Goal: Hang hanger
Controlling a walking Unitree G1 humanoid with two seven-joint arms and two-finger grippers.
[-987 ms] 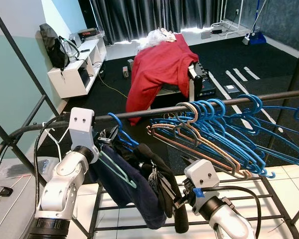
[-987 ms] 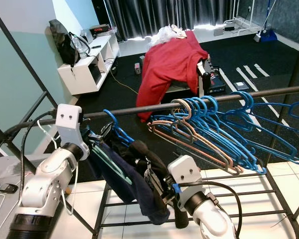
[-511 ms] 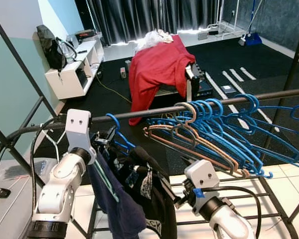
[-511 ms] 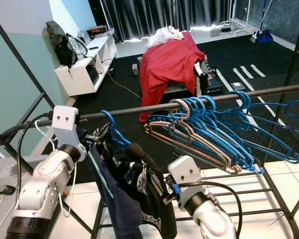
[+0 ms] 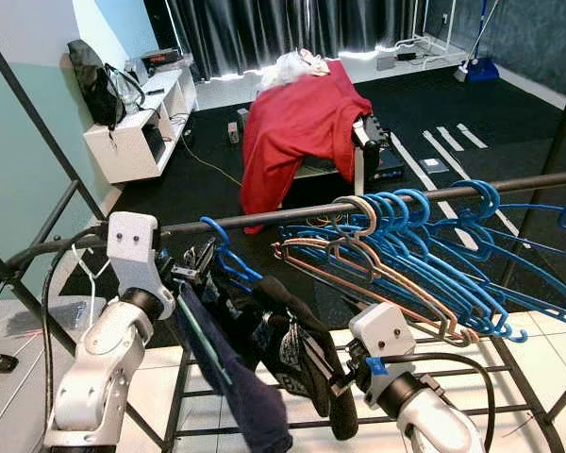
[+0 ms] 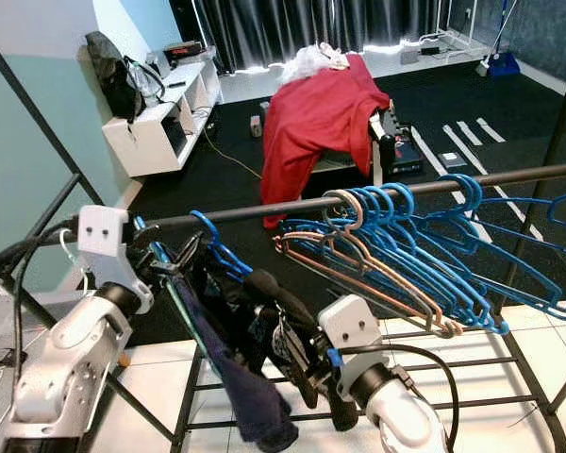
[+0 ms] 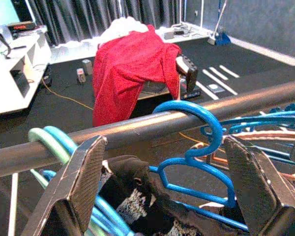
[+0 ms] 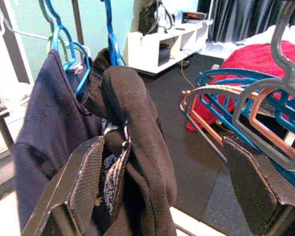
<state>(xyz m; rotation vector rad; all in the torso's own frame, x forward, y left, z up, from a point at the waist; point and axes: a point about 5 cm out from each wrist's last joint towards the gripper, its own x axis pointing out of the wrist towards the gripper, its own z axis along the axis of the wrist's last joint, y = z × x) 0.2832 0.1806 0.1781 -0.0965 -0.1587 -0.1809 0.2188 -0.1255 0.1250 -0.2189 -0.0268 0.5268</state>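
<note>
**Blue hanger hooked on the rail, both grippers spread apart**

A dark metal clothes rail [image 5: 292, 211] crosses the scene from left to right, carried on a black frame. Far behind it, on the black floor, a red cloth [image 5: 297, 127] drapes over a piece of furniture, and a white shelf unit [image 5: 137, 132] stands at the far left against the pale wall.

On the right half of the rail hangs a crowd of empty hangers [image 5: 424, 255], mostly blue with a few tan ones, all slanting down to the right.

Left of that crowd, the blue hanger [image 7: 196, 147] sits with its hook over the rail. It carries a black garment [image 5: 297, 354] that droops below the rail. Just to the left a dark navy garment [image 5: 231, 377] hangs on another blue hanger [image 7: 42, 140].

The left gripper [image 7: 162, 187] is raised to the rail at the left end, its 2 fingers [image 7: 81, 184] wide apart on either side of the blue hanger's hook, touching nothing that I can see.

The right gripper [image 8: 162, 187] is low and near, below the rail, pointing at the black garment. Its 2 fingers [image 8: 88, 179] are also spread apart; the left one lies against the black cloth, and it holds nothing.
</note>
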